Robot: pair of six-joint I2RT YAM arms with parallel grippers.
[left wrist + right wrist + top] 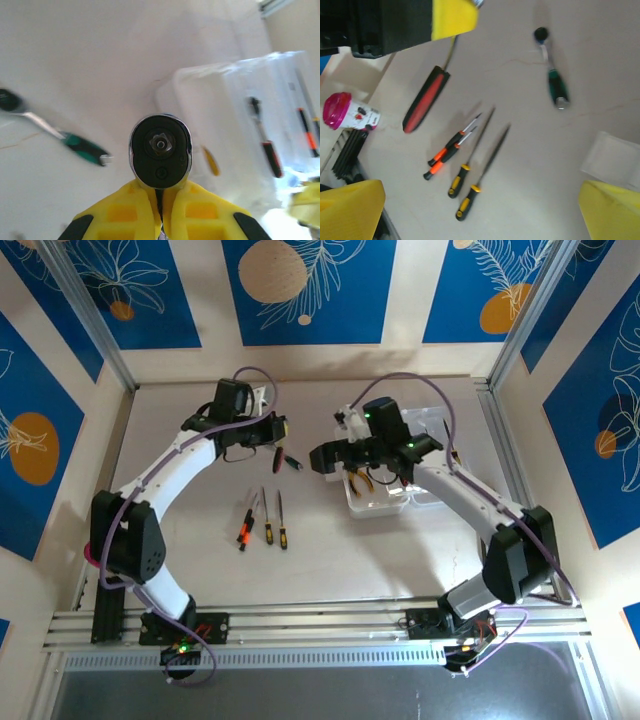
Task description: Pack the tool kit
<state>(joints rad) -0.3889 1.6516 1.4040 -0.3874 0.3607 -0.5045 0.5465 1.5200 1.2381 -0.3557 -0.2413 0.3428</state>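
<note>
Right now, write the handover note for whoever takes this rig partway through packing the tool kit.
Left gripper: shut on the red-handled ratchet.
Right gripper: open and empty, beside the clear case.
Done: the yellow-handled pliers lie in the case.
Left: the held ratchet goes into the case. After it come the green-handled ratchet, the orange-black screwdrivers and the yellow-black screwdrivers, two of each, all lying on the table.
</note>
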